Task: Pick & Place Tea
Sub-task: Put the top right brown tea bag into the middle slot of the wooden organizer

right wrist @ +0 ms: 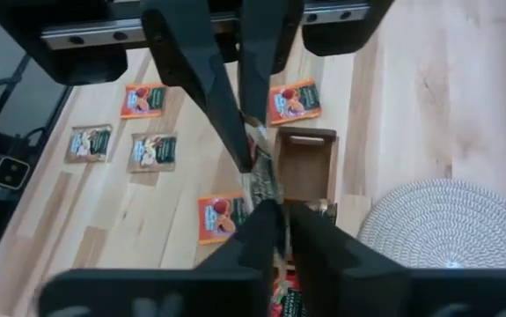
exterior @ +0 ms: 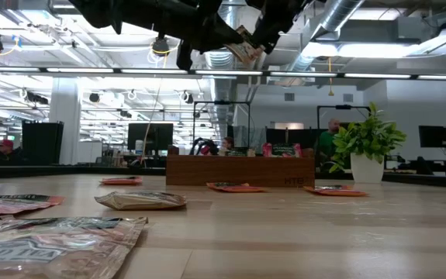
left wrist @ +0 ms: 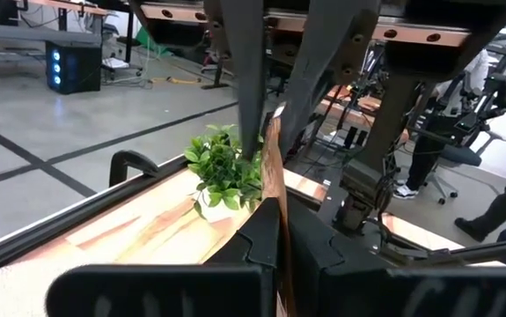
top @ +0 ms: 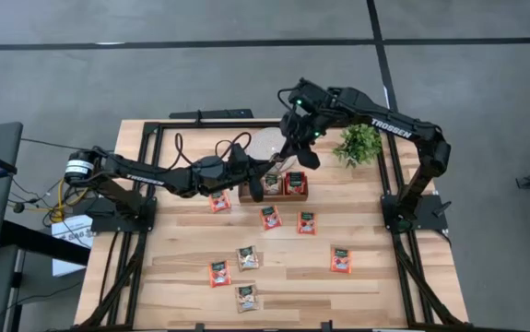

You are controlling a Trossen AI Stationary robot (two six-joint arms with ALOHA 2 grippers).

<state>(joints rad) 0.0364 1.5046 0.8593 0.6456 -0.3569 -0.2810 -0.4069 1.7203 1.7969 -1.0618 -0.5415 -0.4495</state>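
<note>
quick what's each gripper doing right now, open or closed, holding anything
left gripper: closed on a tea sachet, held above the wooden tray.
right gripper: closed on the same tea sachet.

Left arm stretched high across the desk toward centre — left pincer (top: 257,187) shut tight. Right arm arched in from the far right side; right pincer (top: 294,152) points down, fingers (right wrist: 201,75) narrowed — both pincers close together.
</note>
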